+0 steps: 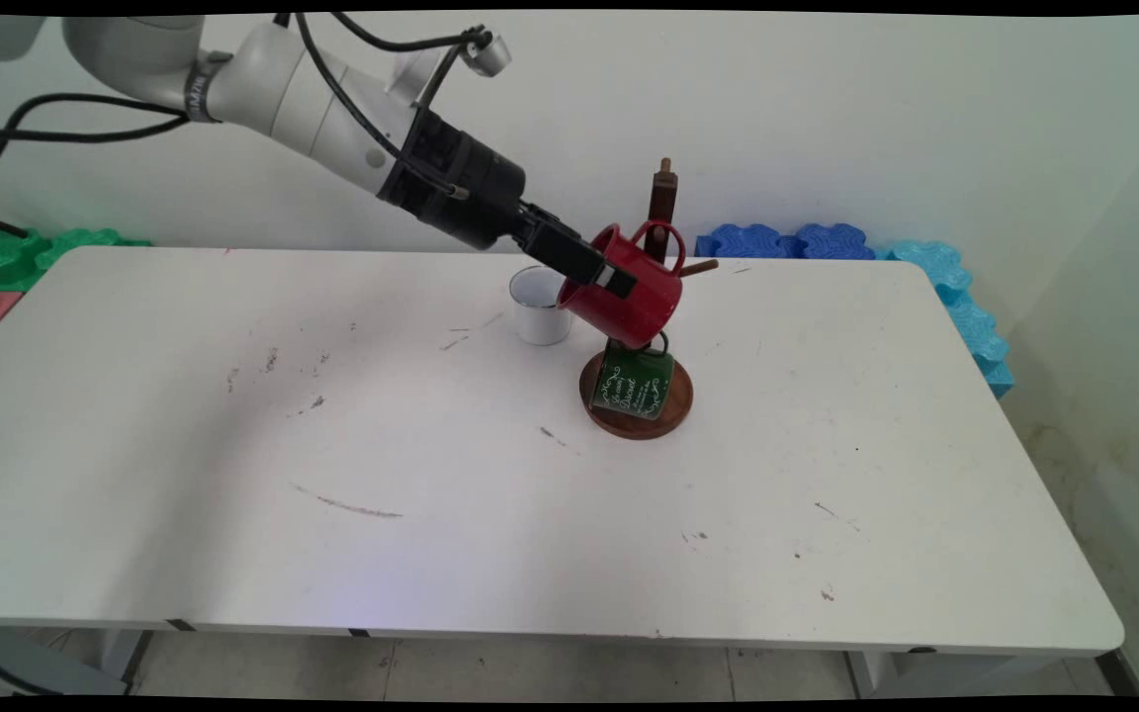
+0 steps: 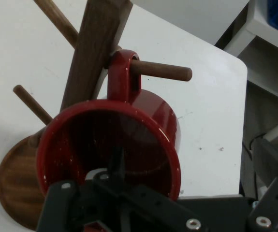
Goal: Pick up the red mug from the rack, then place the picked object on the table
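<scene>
Red mug (image 1: 634,292): held tilted above the desk, near the far edge right of centre; its handle (image 2: 123,77) is looped over a wooden peg (image 2: 160,71) of the mug tree (image 1: 665,203).
Gripper (image 1: 597,272): clamped on the red mug's rim, one finger inside the cup and one outside.
Mug tree base (image 1: 673,400): round wooden disc resting on the desk, well in from the right edge.
Green mug (image 1: 635,381): hung low on the tree, just beneath the red mug, over the base.
White mug (image 1: 540,305): stood upright on the desk just left of the red mug, close under the gripper.
Desk (image 1: 332,475): wide bare surface is seen across the near half and toward the left and right edges.
</scene>
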